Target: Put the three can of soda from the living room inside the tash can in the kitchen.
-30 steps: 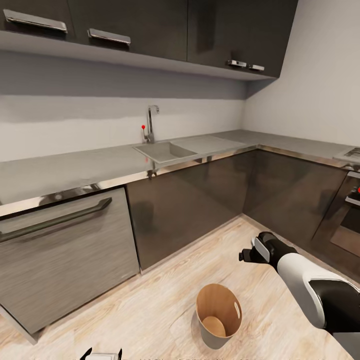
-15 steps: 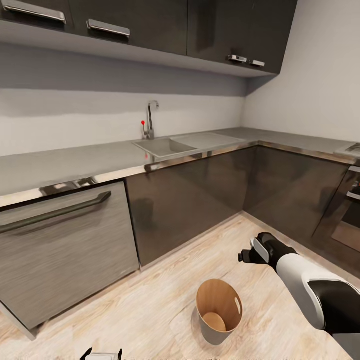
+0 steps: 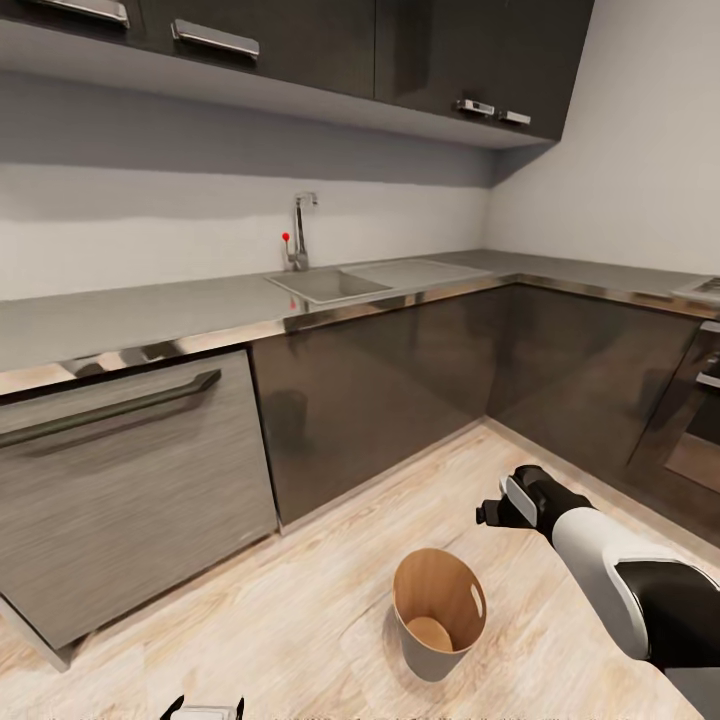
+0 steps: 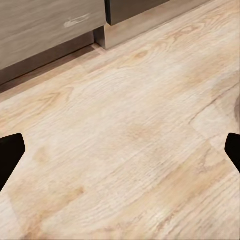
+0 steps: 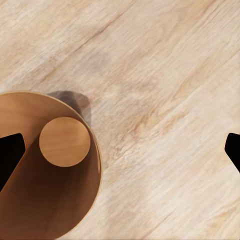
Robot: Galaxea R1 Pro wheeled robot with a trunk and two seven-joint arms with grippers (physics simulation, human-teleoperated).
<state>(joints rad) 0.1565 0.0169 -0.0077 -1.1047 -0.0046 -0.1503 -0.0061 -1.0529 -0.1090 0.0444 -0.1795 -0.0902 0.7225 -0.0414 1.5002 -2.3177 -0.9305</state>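
The tash can (image 3: pixel 432 662), a small pale grey bin with a wood-toned inside, stands on the kitchen floor in the head view. In the right wrist view I look down into the tash can (image 5: pixel 50 205); its round wooden bottom is bare. My right gripper (image 3: pixel 497 511) hangs above the floor, up and to the right of the bin's rim, and the right gripper (image 5: pixel 121 150) is open with nothing between its fingers. At the head view's lower edge sits my left gripper (image 3: pixel 205 710). The left gripper (image 4: pixel 121 152) is open over bare planks. The cans of soda are out of view.
A steel-fronted dishwasher (image 3: pixel 130 480) and glossy dark cabinets (image 3: pixel 400 390) line the wall under a grey countertop (image 3: pixel 150 320) with a sink (image 3: pixel 325 283) and a tall tap (image 3: pixel 300 228). An oven (image 3: pixel 700 420) is at the right. Light wood floor (image 3: pixel 300 620) surrounds the bin.
The kitchen in the head picture has shifted slightly upward, so the camera moved. The bin and the floor have shifted with it, while both arms keep their places in the picture.
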